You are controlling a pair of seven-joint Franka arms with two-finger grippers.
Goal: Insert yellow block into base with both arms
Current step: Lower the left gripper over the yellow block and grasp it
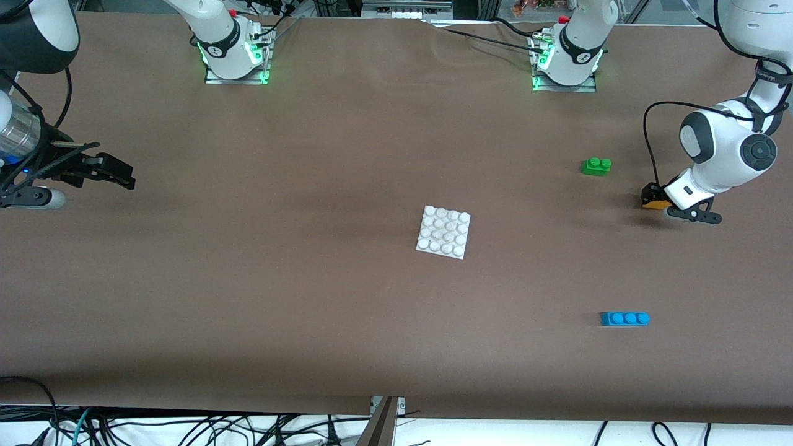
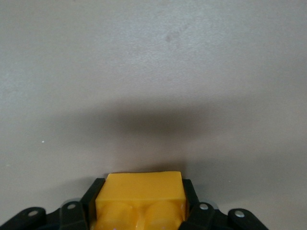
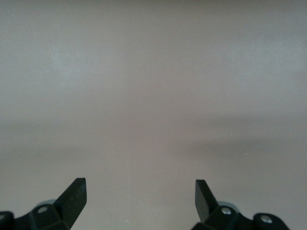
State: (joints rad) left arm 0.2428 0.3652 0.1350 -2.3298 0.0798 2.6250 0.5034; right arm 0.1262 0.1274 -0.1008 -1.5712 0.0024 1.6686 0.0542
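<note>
The yellow block (image 1: 655, 204) lies on the brown table at the left arm's end, mostly covered by the hand. My left gripper (image 1: 654, 199) is down at table level and shut on it. In the left wrist view the yellow block (image 2: 140, 197) fills the gap between both black fingers (image 2: 88, 201), studs toward the camera. The white studded base (image 1: 443, 231) lies flat in the middle of the table. My right gripper (image 1: 119, 173) waits open over the right arm's end of the table. Nothing but bare table shows between its fingertips (image 3: 74, 196).
A green two-stud brick (image 1: 596, 165) sits farther from the front camera than the yellow block. A longer blue brick (image 1: 624, 318) lies nearer to the front camera, toward the left arm's end. Both arm mounts (image 1: 235, 59) glow green along the table's back edge.
</note>
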